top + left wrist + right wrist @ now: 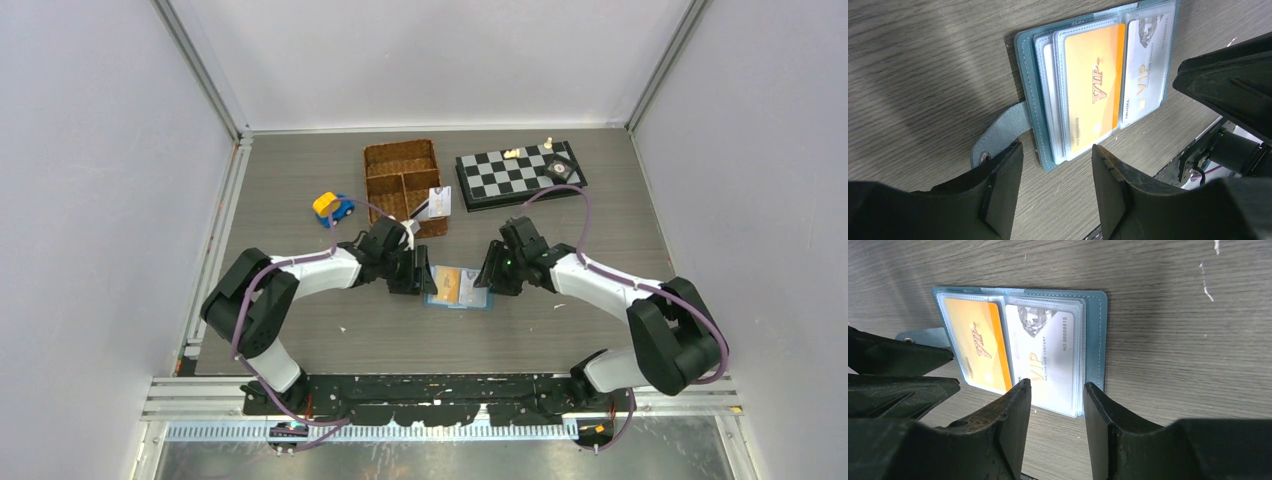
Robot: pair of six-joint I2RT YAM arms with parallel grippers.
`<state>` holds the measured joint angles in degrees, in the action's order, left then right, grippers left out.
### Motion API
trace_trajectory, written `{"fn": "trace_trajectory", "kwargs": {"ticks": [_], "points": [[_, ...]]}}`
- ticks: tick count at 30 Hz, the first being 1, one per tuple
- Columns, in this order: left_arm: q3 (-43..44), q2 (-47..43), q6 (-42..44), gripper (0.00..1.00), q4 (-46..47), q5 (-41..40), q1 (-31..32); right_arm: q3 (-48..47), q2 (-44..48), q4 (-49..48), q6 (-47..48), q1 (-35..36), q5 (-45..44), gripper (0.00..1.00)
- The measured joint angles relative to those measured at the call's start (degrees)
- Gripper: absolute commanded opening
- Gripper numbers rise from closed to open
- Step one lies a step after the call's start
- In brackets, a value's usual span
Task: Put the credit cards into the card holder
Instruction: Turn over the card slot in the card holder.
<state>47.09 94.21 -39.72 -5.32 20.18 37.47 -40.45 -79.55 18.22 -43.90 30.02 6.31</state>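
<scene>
The teal card holder is pictured lying open on the table between the arms, with an orange VIP card and a white VIP card already sleeved. The left gripper and right gripper are held open and empty at its edges. One card, seemingly unfiled, is propped against the wicker basket.

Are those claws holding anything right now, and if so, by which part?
Nothing is held. The left claw and the right claw both stand open, one at each side of the open card holder, gripping none of it.
</scene>
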Motion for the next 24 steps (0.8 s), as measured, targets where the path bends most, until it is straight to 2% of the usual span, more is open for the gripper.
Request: {"fn": "trace_trajectory", "kwargs": {"ticks": [17,24], "points": [[-0.02,0.37,-0.37,0.55,0.83,0.00,0.00,1.79,-2.75,-3.28,-0.24,-0.90,2.73,0.45],[-0.15,0.81,-0.59,0.49,2.05,0.20,-0.02,2.16,-3.78,-6.12,-1.11,-1.07,4.37,0.45]]}}
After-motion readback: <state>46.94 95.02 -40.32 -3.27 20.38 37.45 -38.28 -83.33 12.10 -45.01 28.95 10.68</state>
